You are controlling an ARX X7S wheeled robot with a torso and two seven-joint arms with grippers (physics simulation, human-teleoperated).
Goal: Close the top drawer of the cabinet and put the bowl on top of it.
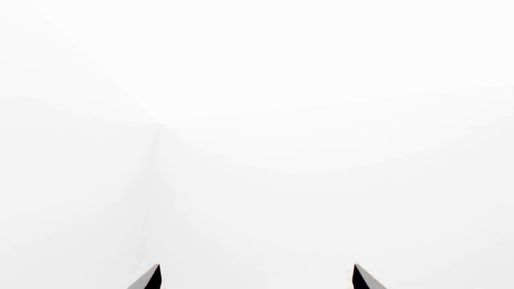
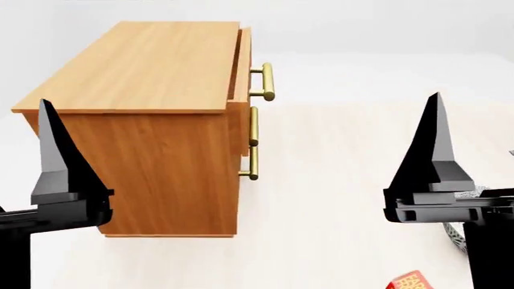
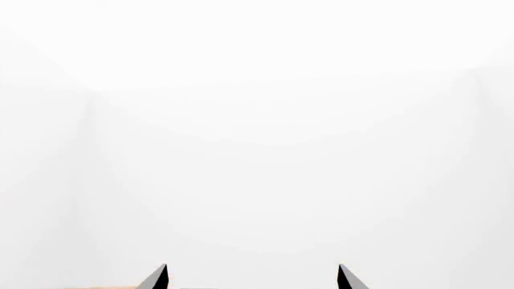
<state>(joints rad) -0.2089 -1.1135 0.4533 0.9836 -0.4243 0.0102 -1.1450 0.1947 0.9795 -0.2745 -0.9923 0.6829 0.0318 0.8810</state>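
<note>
The cabinet stands at the left of the head view, its front turned to the right. The top drawer sticks out a little past the two below it, brass handle facing right. Low at the right, only a sliver of the bowl with its dark pattern shows behind my right arm. Both grippers point upward and hold nothing. My left gripper is open in front of the cabinet's near corner. My right gripper is open, well right of the handles.
A red box corner shows at the bottom edge near the bowl. Pale floor stretches between the cabinet front and my right arm. Both wrist views show only white wall beyond the fingertips.
</note>
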